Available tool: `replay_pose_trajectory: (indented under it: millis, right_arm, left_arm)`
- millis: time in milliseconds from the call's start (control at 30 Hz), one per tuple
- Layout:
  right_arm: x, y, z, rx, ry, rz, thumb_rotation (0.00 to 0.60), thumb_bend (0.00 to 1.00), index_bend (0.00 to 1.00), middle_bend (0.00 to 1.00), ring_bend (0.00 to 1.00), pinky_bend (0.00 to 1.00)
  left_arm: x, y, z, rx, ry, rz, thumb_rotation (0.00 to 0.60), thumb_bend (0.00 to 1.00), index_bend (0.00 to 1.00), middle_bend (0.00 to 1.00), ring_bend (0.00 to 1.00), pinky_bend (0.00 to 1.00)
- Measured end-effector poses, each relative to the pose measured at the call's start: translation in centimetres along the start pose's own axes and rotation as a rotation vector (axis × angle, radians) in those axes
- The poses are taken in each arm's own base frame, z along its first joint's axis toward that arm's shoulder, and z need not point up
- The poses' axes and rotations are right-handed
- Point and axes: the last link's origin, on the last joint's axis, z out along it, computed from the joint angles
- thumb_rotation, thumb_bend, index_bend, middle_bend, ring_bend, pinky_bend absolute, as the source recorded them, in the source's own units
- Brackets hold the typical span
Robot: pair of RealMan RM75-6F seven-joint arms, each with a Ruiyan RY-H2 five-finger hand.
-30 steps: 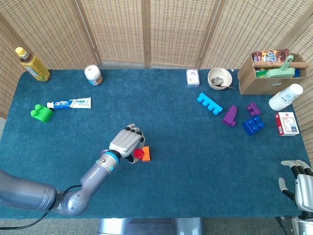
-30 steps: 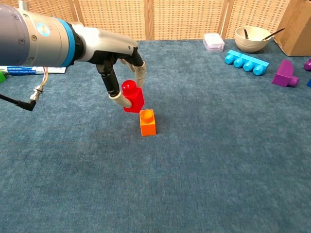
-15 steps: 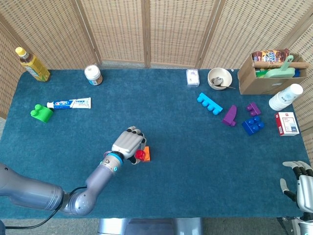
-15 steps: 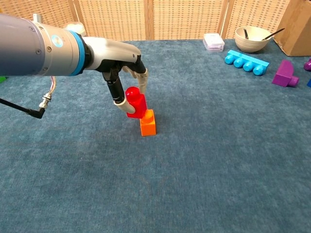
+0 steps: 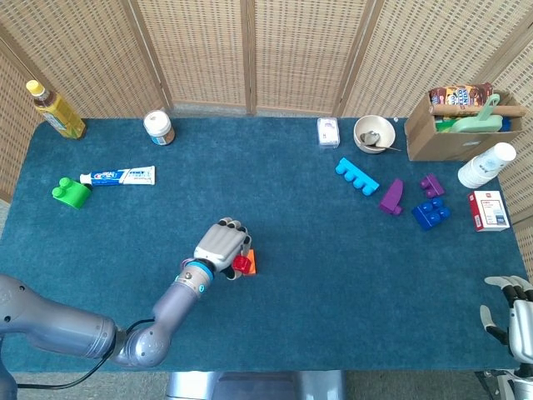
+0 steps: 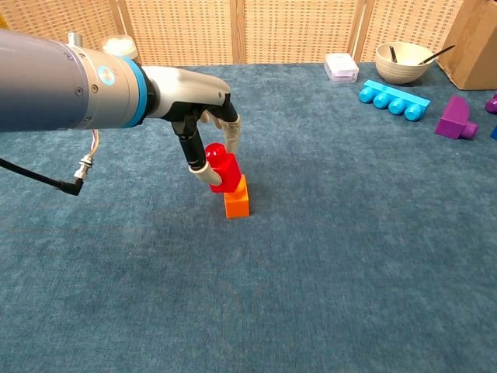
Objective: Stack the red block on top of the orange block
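Over the last second the left robot hand (image 6: 203,109) carries the red block (image 6: 224,169) to the right and down toward the orange block (image 6: 236,199). A second ago the red block hangs up and to the left of the orange one, with the orange stud in plain sight. Now the red block covers that stud in the chest view and sits against the orange block's upper left, leaning a little and not squarely on top. In the head view the left robot hand (image 5: 221,247) shifts right, so the red block (image 5: 242,264) overlaps the orange block (image 5: 250,261). The right robot hand (image 5: 515,315) shifts slightly sideways at the frame's corner.
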Motion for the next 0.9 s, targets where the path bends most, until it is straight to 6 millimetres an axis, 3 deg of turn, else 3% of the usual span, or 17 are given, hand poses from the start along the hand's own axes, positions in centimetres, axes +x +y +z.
replay_pose_trajectory:
  millis: [900]
  right_arm:
    - [0.1, 0.43, -0.29, -0.007, 0.006, 0.009, 0.6, 0.32, 0.33, 0.35, 0.25, 0.34]
  left_arm:
    - [-0.17, 0.53, -0.08, 0.001, 0.005, 0.048, 0.6, 0.34, 0.56, 0.28, 0.16, 0.14]
